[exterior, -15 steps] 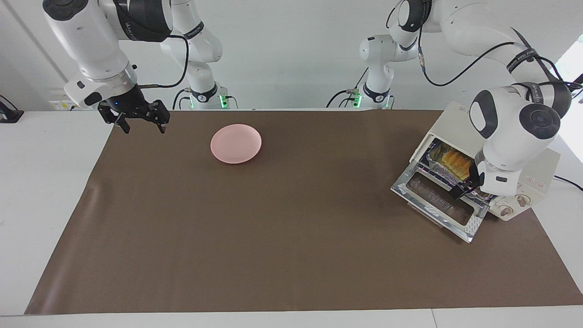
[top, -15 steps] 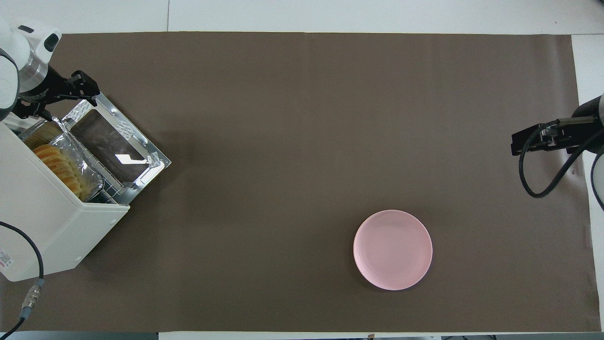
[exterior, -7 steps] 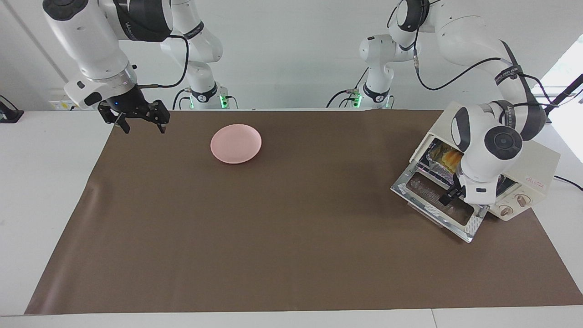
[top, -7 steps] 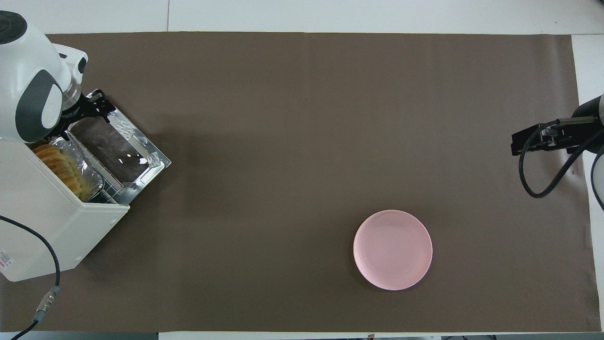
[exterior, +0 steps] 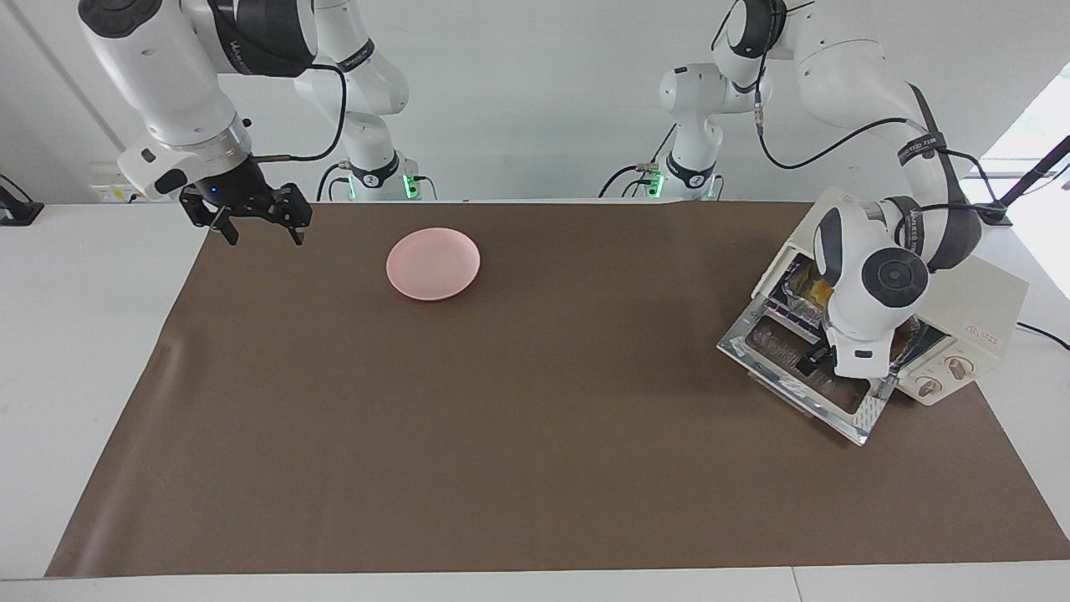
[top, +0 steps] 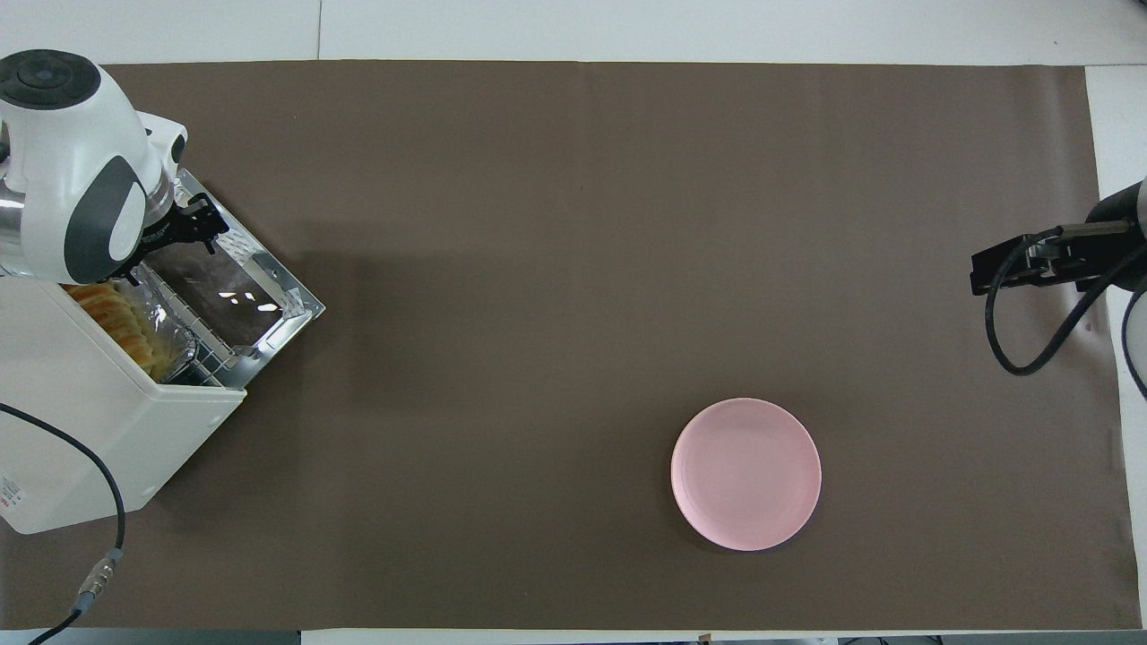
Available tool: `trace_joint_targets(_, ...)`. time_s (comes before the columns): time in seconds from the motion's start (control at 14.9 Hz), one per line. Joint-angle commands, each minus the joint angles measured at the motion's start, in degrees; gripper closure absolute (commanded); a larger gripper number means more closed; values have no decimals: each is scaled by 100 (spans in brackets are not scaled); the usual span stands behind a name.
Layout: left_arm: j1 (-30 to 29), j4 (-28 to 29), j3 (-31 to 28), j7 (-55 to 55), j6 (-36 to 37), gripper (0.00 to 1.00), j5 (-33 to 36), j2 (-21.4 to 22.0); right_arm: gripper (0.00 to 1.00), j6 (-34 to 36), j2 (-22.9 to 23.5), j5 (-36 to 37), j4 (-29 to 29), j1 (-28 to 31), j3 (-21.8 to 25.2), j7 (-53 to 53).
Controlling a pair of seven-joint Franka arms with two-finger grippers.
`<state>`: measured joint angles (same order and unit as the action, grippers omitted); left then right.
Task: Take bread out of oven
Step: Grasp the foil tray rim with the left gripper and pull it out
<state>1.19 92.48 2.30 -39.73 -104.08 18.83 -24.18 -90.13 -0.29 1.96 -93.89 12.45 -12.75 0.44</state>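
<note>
Two arms: my right gripper [exterior: 259,224] waits open and empty over the counter corner at its own end. At the left arm's edge, bread [top: 115,315] sits on foil inside the oven [top: 81,421]; my left gripper [top: 184,235] hovers over its dropped door, open and empty. I'd enter level and pinch the loaf crosswise.

Golden-yellow bread [top: 112,315], cream-white oven [top: 81,430], pink plate [top: 745,473], brown mat [top: 556,269]

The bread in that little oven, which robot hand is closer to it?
The left. The left gripper hangs over the open oven door, right in front of the bread. The right gripper waits at the right arm's end of the table, past the pink plate.
</note>
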Motion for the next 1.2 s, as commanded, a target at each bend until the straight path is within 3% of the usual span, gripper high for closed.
trace_joint_targets(0.0,75,428,-63,-281,-306,19,147,203,0,30,-94,77,-77,82,-61,-159)
trace_joint_targets(0.07,57,429,-63,-290,-297,66,147,203,0,39,-94,77,-77,82,-61,-159)
trace_joint_targets(0.13,40,429,-54,-273,-297,87,147,212,0,39,-94,77,-77,82,-61,-159)
trace_joint_targets(0.2,31,437,-46,-255,-288,100,147,220,0,30,-94,77,-77,82,-61,-159)
trace_joint_targets(0.4,92,333,-37,-211,-288,100,147,186,0,39,-94,77,-77,82,-61,-159)
trace_joint_targets(0.6,399,-158,-11,-193,-271,100,33,28,0,39,-94,77,-77,82,-61,-159)
trace_joint_targets(0.74,583,-650,-10,-193,-297,100,-535,-226,0,30,-94,77,-77,82,-61,-159)
trace_joint_targets(0.87,978,-1239,-10,-158,-210,100,-740,-473,0,30,-94,77,-77,82,-61,-159)
trace_joint_targets(1.14,1962,-1285,-2,-114,-288,100,-1107,-509,0,30,-94,77,-77,82,-61,-159)
